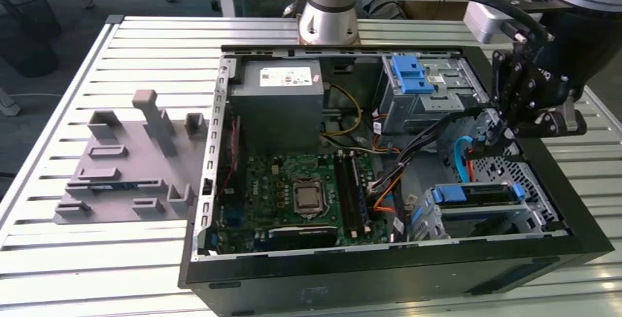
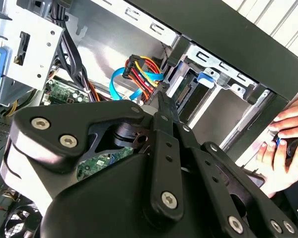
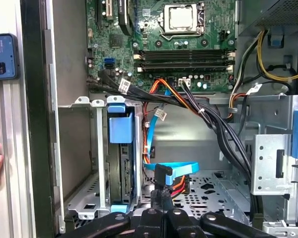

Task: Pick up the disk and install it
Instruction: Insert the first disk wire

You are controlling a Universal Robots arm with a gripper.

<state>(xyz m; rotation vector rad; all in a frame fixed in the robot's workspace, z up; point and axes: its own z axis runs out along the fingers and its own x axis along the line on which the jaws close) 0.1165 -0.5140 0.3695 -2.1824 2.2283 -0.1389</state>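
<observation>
The disk (image 1: 474, 202) lies in the metal drive cage (image 1: 529, 218) at the near corner of the open computer case, on the exterior view's right, its blue rail showing on top. In both wrist views the disk (image 3: 123, 168) (image 2: 186, 90) stands on edge in that cage under a blue tab. My gripper (image 1: 496, 133) hangs over the case's side on the exterior view's right, a short way from the cage. Its fingers (image 3: 160, 192) (image 2: 162, 101) are shut on nothing, near the black connector of a blue flat cable (image 3: 176, 170), beside a bundle of red, yellow and orange wires (image 2: 144, 74).
The case holds a motherboard (image 1: 291, 193), a grey power-supply box (image 1: 277, 106) and a far drive bay with a blue latch (image 1: 413, 76). Black cable bundles (image 3: 223, 129) cross the middle. A grey fixture (image 1: 127, 164) sits on the slatted table. A person's hand (image 2: 283, 144) rests outside the case wall.
</observation>
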